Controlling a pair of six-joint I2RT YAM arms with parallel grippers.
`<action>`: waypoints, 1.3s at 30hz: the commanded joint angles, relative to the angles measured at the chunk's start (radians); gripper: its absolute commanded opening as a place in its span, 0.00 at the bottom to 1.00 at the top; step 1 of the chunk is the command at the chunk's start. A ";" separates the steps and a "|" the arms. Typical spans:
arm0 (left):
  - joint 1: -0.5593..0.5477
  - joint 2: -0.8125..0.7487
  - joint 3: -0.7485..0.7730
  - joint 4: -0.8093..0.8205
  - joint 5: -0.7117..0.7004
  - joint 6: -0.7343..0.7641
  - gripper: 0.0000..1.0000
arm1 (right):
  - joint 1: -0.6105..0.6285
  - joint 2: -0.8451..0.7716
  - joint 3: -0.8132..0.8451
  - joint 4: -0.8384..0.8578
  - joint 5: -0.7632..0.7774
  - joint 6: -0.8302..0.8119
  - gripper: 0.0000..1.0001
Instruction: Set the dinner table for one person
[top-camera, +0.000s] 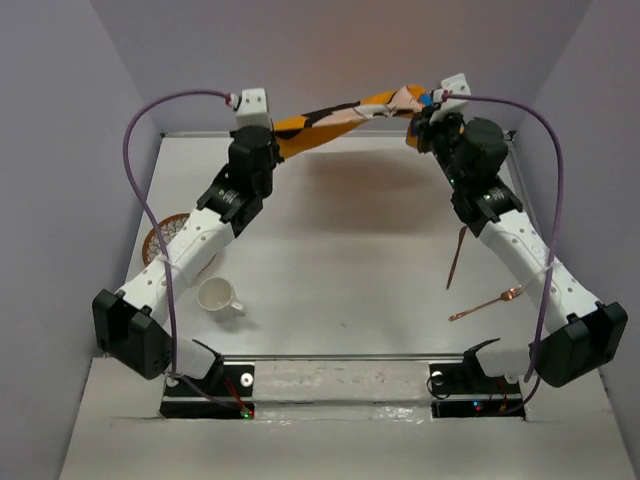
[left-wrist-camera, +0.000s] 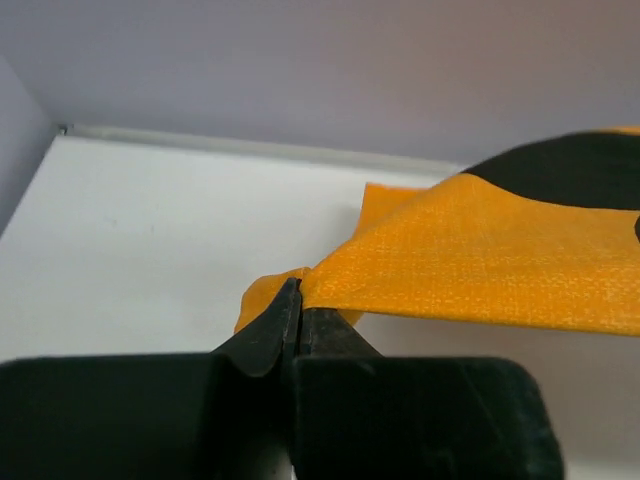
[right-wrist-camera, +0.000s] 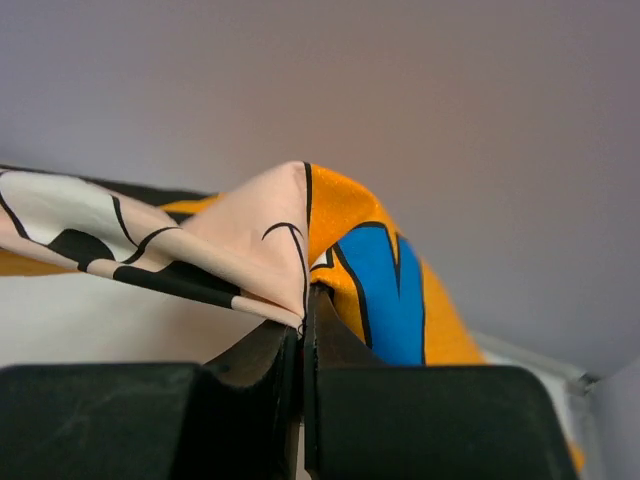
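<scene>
**Twin arms hold placemat aloft over the dinner table**

The left gripper (left-wrist-camera: 297, 290) and the right gripper (right-wrist-camera: 303, 300) are each pinched tight on an end of the orange cartoon-print placemat (top-camera: 345, 115). It hangs stretched and twisted between them above the far edge of the dinner table (top-camera: 350, 240), touching no surface. The white tabletop fills the middle of the scene, and its centre is bare.

A white cup (top-camera: 217, 296) stands near the near-left corner. A brown-rimmed plate (top-camera: 160, 235) sits at the left edge, partly hidden under the left arm. Two copper-coloured pieces of cutlery (top-camera: 456, 258) lie towards the right edge, apart from each other; their kind cannot be told from here.

The step in hand appears to be laying the placemat, the first of the setting. The next move likely calls for both arms to draw it nearer and lower it together. They would need to keep it taut so the twist falls out and it lands flat in the centre, clear of the cup and cutlery. Uneven lowering could leave it creased.
</scene>
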 joint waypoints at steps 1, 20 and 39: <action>0.029 -0.173 -0.369 0.123 -0.056 -0.163 0.11 | -0.005 0.022 -0.357 -0.006 -0.019 0.205 0.09; 0.035 -0.495 -0.812 0.143 0.184 -0.392 0.57 | 0.004 -0.199 -0.671 -0.219 -0.190 0.466 0.61; -0.220 -0.403 -0.809 -0.061 0.002 -0.433 0.59 | 0.004 -0.262 -0.773 -0.382 0.134 0.759 0.48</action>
